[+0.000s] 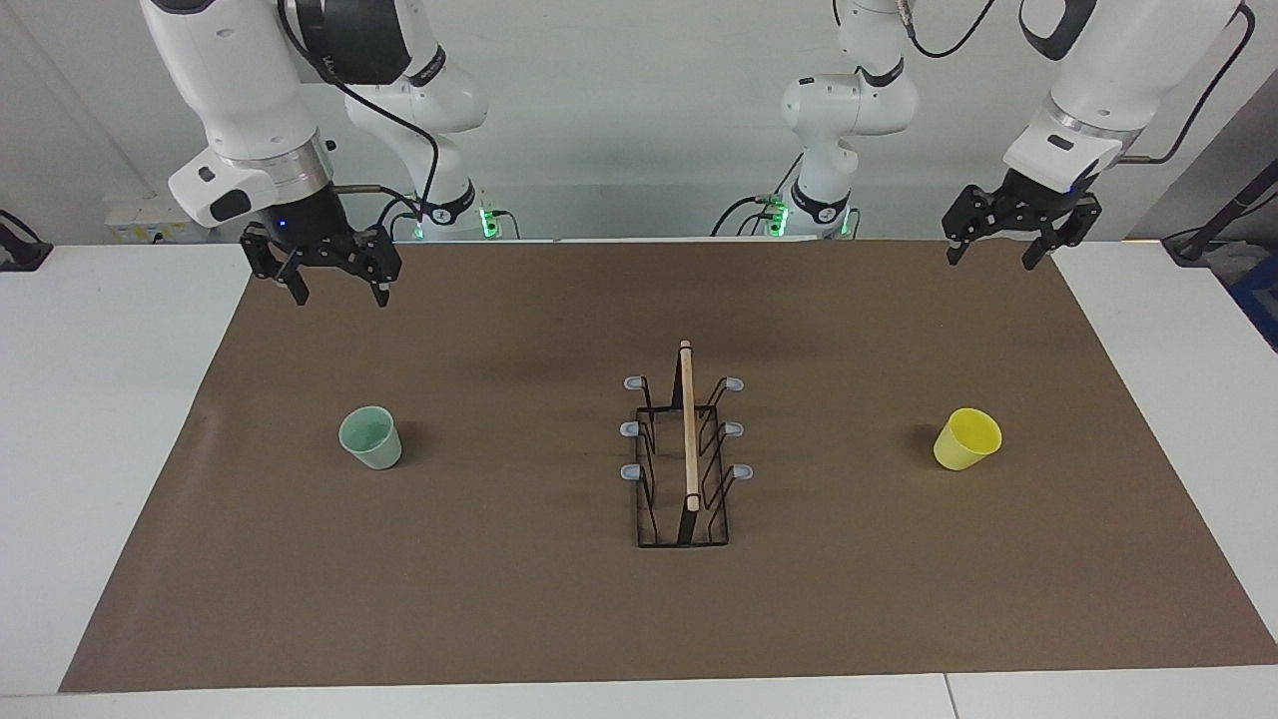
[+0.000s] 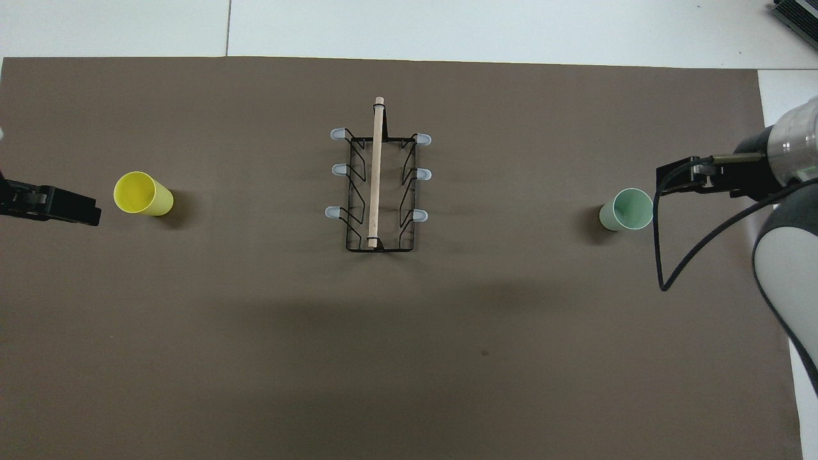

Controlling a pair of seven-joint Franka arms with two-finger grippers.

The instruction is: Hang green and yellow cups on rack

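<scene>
Nearest the camera stands the narrow black wire rack point(image 1: 683, 469), mid-mat, every prong bare. Right gripper point(image 1: 339, 288) hangs spread over the brown mat point(image 1: 519, 619); the pale mint-green plastic cup point(image 1: 370, 437) stands upright at its end. Left gripper point(image 1: 1001, 255), likewise spread, waits; the bright yellow plastic cup point(image 1: 967, 438) stands at that end, one cup apparently laid out per arm.

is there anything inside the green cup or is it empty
The green cup stands upright with its mouth open, and the part of its inside that shows is bare. Its own wall hides the bottom from both views.
</scene>
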